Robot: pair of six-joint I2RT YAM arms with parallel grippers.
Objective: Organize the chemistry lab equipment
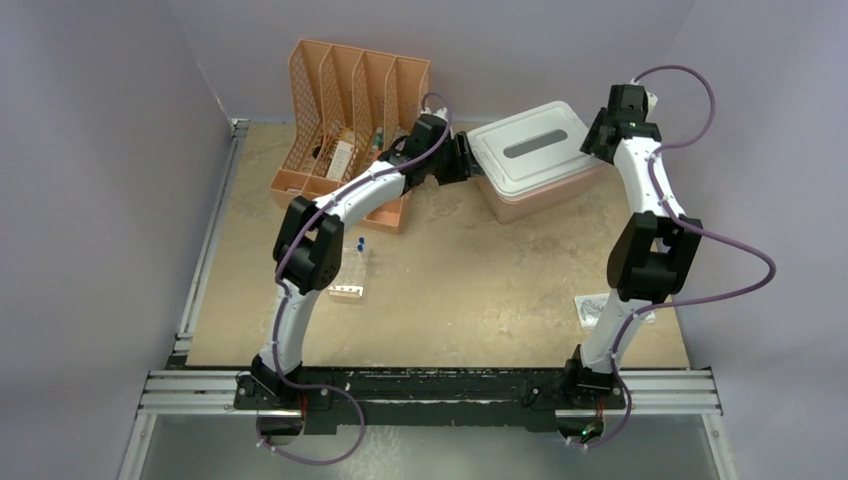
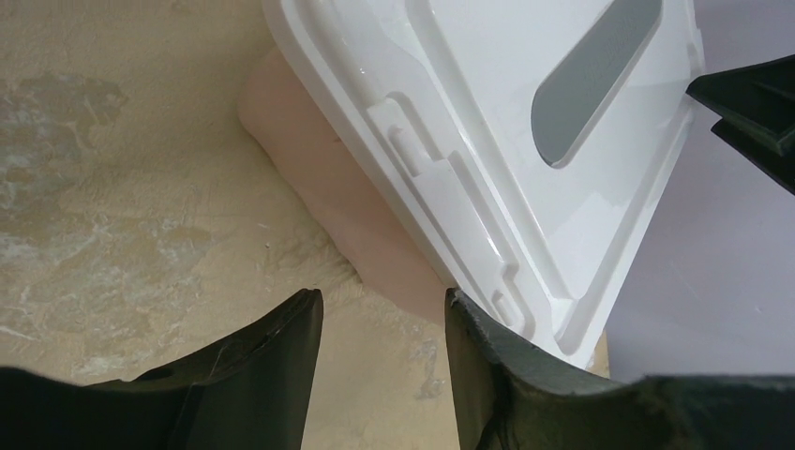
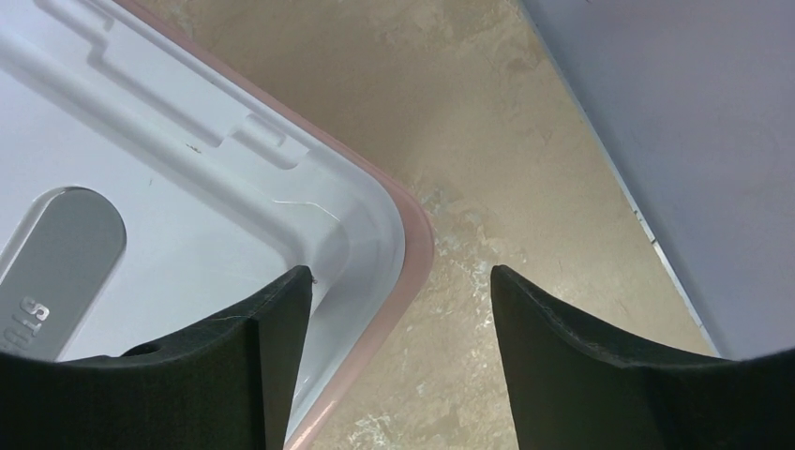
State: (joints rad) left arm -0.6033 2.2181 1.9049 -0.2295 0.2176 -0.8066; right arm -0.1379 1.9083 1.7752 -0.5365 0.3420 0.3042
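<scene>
**Two grippers flank the lidded tub**

Both the left gripper (image 2: pixel 384 309) and the right gripper (image 3: pixel 400 274) hang spread and empty at opposite ends of the pink tub (image 1: pixel 545 195), whose white lid (image 1: pixel 500 135) is on. The step looks like closing it, so next they need to press down the lid's edges. The blue-capped tubes (image 1: pixel 360 243) and white tube rack (image 1: pixel 350 280) stand well apart from the tub, beside the left arm. The peach organizer (image 1: pixel 340 90) crowds that arm.

The tan table (image 1: pixel 480 290) carried a peach organizer (image 1: pixel 312 100) upper left and a pink tub (image 1: pixel 545 197) upper centre. A tube rack (image 1: pixel 348 288) sat centre-left, a pale item (image 1: pixel 598 310) far right.
</scene>
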